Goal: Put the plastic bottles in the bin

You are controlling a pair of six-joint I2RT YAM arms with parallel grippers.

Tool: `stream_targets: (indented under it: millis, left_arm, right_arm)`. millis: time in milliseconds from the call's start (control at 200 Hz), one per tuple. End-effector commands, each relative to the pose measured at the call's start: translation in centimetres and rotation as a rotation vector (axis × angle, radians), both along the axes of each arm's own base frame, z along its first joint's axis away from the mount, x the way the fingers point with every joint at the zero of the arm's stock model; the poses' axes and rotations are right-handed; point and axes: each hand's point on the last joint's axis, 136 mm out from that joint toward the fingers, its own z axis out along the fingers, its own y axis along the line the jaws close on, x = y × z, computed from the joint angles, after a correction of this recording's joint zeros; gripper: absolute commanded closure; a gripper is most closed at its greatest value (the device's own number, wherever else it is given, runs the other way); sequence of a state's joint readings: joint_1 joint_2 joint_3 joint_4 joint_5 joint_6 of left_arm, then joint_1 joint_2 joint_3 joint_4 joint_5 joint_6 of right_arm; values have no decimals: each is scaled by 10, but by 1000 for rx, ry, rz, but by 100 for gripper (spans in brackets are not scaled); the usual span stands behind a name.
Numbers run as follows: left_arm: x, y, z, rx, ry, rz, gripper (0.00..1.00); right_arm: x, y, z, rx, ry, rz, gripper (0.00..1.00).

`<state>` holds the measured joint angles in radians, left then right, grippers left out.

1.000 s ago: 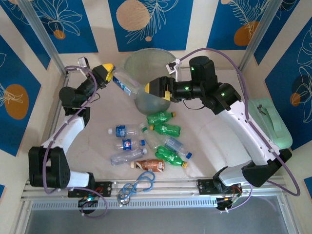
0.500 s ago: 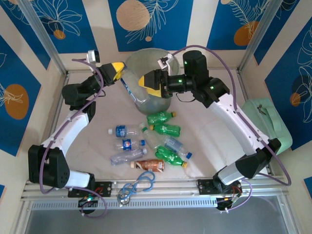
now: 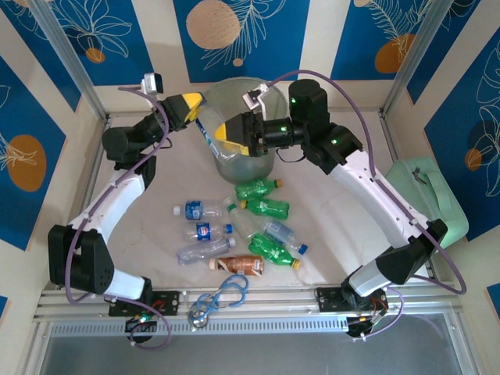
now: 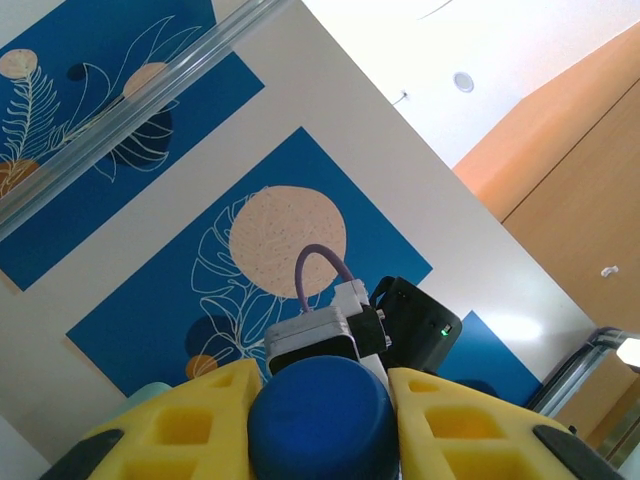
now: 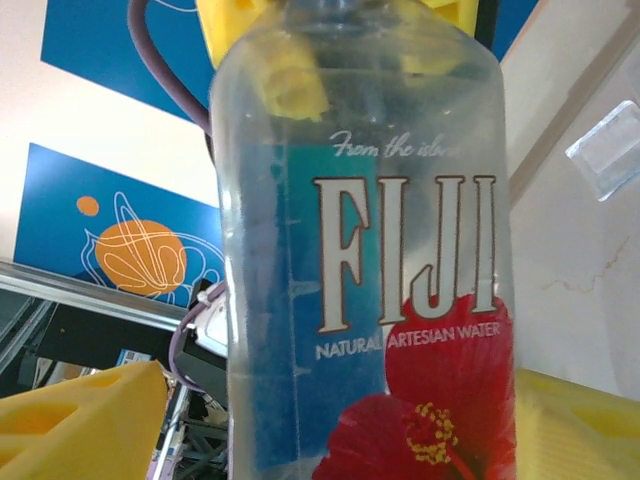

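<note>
Spanning the gap over the bin (image 3: 262,90), a clear bottle (image 3: 207,134) is held at its blue cap by the left gripper (image 3: 190,108) while the right gripper (image 3: 232,134) closes around its base; more bottles (image 3: 262,207) are scattered on the table (image 3: 336,226)

Cream walls (image 3: 316,31) at 12 o'clock, hung with blue leaf-print panels (image 3: 238,27) with tan discs. Aluminium frame posts (image 3: 66,55) at 10 and 2 o'clock. Pale tabletop (image 3: 344,226). White ceiling (image 4: 500,50), round recessed fixture (image 4: 462,81), orange wood panelling (image 4: 570,170).
</note>
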<state>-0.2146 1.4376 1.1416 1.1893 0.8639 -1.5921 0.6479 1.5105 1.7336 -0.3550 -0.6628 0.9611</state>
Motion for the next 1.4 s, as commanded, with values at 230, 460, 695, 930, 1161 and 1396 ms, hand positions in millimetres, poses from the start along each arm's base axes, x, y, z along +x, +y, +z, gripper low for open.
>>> stream_targets:
  millis: [230,460,695,930,1161,1396]
  left_arm:
    - [6,-8,10,-13,-70,-13,100]
    - [18,-9,3,-10,-45,0,100]
    - [34,-8,-4,19,-8,43,0]
    - [56,15,-16,149,100,272,0]
    - [48,56,-65,475,252,614,0]
    - [16,74,-116,627,343,667,0]
  right_arm:
    - [-6,6,19,43,-43,43,36]
    - [-1,3,17,29,-50,9,44]
    - [18,-8,11,-25,-53,-87,45]
    - [65,-31,-8,-154,-67,-249,46]
    - [118,-50,-34,-325,-95,-399,46]
    - [163,-57,-70,-462,-97,-470,46]
